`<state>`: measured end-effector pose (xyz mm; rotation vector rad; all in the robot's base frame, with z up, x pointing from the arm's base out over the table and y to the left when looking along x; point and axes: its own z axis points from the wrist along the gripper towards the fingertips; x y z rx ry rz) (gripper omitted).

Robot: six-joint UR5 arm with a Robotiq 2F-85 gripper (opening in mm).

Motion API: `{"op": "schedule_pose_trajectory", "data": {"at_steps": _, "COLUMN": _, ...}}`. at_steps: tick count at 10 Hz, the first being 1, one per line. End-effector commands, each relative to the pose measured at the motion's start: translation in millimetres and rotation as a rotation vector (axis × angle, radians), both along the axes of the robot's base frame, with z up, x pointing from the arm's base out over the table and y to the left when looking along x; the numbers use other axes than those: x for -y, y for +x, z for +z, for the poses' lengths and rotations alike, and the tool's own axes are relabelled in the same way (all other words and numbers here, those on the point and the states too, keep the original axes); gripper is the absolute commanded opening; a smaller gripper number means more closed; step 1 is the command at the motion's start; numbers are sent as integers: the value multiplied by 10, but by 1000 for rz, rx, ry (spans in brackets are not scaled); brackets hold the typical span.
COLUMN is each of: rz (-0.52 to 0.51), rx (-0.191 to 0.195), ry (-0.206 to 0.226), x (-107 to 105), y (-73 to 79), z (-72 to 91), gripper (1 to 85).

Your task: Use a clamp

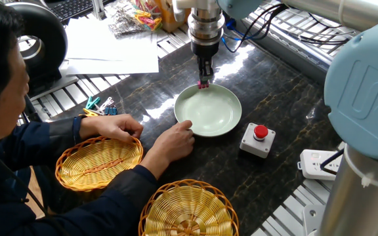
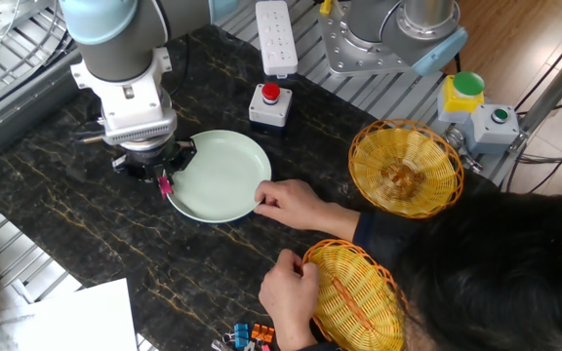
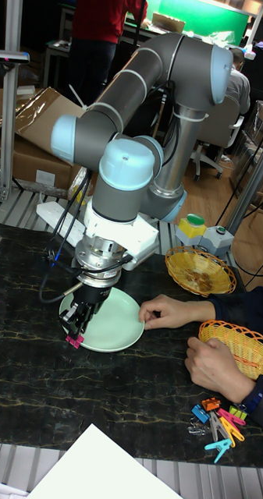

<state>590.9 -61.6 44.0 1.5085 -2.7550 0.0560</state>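
The dark marble-patterned table (image 2: pixel 66 205) carried a pale green plate (image 1: pixel 210 113) near its middle, a grey box with a red button (image 1: pixel 257 139) just beside the plate, and a white power strip (image 2: pixel 275 37) further back. Two yellow wicker baskets sat on the person's side: one basket (image 1: pixel 100 161) under the person's left forearm, the other basket (image 1: pixel 188 208) at the near edge in one fixed view. A heap of coloured clips (image 3: pixel 218 426) lay on the table well apart from the plate, near the person's wrist. White paper sheets (image 1: pixel 110 42) lay at the far corner. The person's right hand (image 2: pixel 287 206) rested at the plate's rim, fingertips touching it; the left hand (image 2: pixel 287 281) lay on the rim of the nearer basket. Nothing stood between the cameras and the plate edge where the gripper worked, though the arm's wrist hid part of the plate rim in the other fixed view. The UR5 arm reached down nearly vertically, tool pointed straight at the table. The gripper (image 1: pixel 204 78) hung over the plate's rim on the side away from the person's hand, fingers closed together on the clamp (image 3: pixel 72 341). The pink clamp protruded below the fingertips, its lower end at the plate's edge; whether it gripped the rim could not be told.
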Motion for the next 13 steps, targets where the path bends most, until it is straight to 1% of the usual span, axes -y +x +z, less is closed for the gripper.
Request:
{"op": "schedule_pose_trajectory", "data": {"at_steps": 1, "rz": -8, "rx": 8, "ry": 42, "x": -97, "y": 24, "z": -5, "gripper": 227}}
{"op": "schedule_pose_trajectory", "data": {"at_steps": 2, "rz": -4, "rx": 11, "ry": 60, "x": -143, "y": 33, "z": -4, "gripper": 360}}
{"op": "schedule_pose_trajectory", "data": {"at_steps": 4, "rz": 8, "rx": 20, "ry": 80, "x": -191, "y": 55, "z": -1, "gripper": 520}}
{"op": "schedule_pose_trajectory", "data": {"at_steps": 5, "rz": 16, "rx": 22, "ry": 86, "x": -197, "y": 60, "z": 1, "gripper": 583}}
{"op": "schedule_pose_trajectory", "data": {"at_steps": 6, "rz": 16, "rx": 20, "ry": 90, "x": -208, "y": 56, "z": 2, "gripper": 610}}
{"op": "schedule_pose_trajectory", "data": {"at_steps": 9, "rz": -4, "rx": 5, "ry": 97, "x": -233, "y": 21, "z": 33, "gripper": 630}}
{"op": "schedule_pose_trajectory", "data": {"at_steps": 10, "rz": -42, "rx": 6, "ry": 89, "x": -219, "y": 38, "z": 92, "gripper": 607}}
{"op": "schedule_pose_trajectory", "data": {"at_steps": 11, "rz": -168, "rx": 18, "ry": 69, "x": -215, "y": 54, "z": 204, "gripper": 497}}
{"op": "schedule_pose_trajectory", "data": {"at_steps": 12, "rz": -445, "rx": 16, "ry": 60, "x": -311, "y": 17, "z": 376, "gripper": 337}}
{"op": "schedule_pose_trajectory", "data": {"at_steps": 13, "rz": -712, "rx": 8, "ry": 97, "x": -549, "y": 55, "z": 492, "gripper": 13}}
